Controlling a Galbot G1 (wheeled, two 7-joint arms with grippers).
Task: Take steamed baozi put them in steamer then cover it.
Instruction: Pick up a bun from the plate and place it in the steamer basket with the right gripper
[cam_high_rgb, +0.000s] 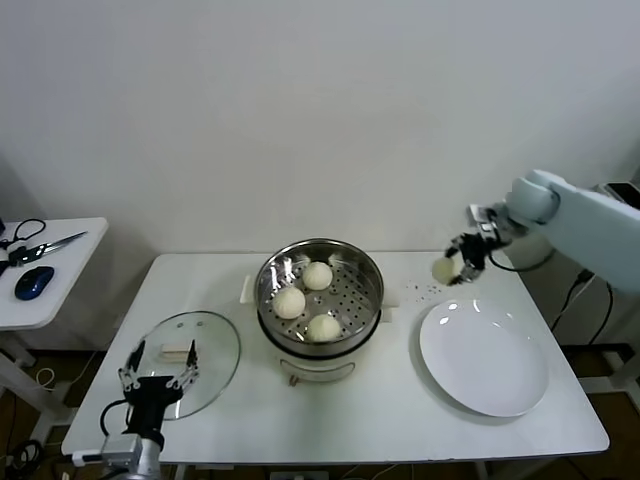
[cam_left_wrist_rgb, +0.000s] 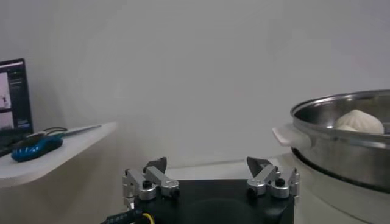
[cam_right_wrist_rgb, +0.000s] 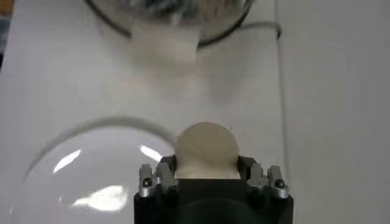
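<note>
Now right gripper (cam_high_rgb: 457, 268) jaws clamp fourth baozi (cam_high_rgb: 444, 270) above plate (cam_high_rgb: 484, 357) far edge; three baozi (cam_high_rgb: 290, 302) in steamer (cam_high_rgb: 320, 292). Left gripper (cam_high_rgb: 157, 375) jaws wide over cover (cam_high_rgb: 186, 362).

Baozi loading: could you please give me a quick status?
Right gripper shut on fourth baozi, above the plate. Three in steamer. Left gripper open over cover.

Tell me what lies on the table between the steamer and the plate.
Only bare tabletop separates the steamer and the plate in the head view; some dark specks lie farther back, beneath the right claw holding a baozi.
</note>
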